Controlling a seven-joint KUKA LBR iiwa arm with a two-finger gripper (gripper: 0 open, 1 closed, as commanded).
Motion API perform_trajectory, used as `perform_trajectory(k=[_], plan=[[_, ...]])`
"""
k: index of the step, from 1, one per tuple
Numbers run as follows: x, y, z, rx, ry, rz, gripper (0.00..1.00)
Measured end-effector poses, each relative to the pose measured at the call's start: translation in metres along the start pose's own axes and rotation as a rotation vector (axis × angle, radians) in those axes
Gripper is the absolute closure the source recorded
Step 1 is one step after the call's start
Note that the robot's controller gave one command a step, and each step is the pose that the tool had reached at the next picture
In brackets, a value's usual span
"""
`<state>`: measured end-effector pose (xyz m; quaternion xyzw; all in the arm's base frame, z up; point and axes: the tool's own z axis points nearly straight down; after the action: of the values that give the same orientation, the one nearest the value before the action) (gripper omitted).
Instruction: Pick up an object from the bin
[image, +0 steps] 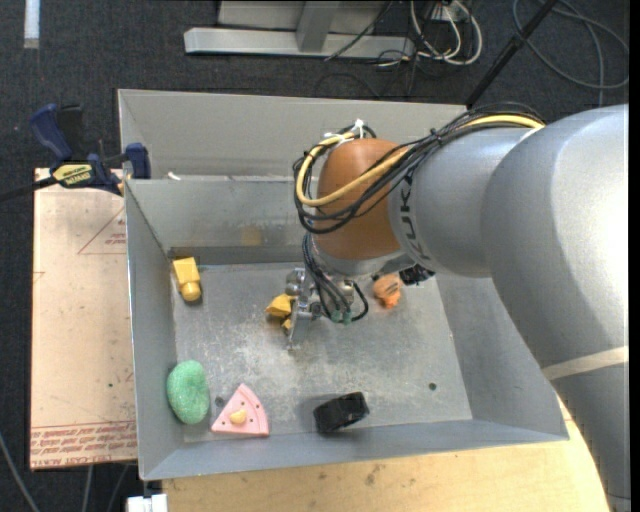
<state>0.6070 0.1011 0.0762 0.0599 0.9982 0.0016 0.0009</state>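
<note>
Your gripper (300, 318) is low over the middle of the bin (400, 350), just beside a small yellow piece (279, 308) that lies on the floor at its left side in the view. Whether the gripper is released or clenched, you cannot tell here. A small orange thing (387, 291) lies near, on the other side. Well apart are a yellow block (186, 278) by the left wall, and a green lump (188, 390), a pink wedge (241, 412) and a black thing (341, 411) along the front wall.
</note>
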Motion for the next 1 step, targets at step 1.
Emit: perform_trajectory(k=[1], plan=[[-0.0001,-0.0001,0.0000,0.000,0.000,0.000,1.00]])
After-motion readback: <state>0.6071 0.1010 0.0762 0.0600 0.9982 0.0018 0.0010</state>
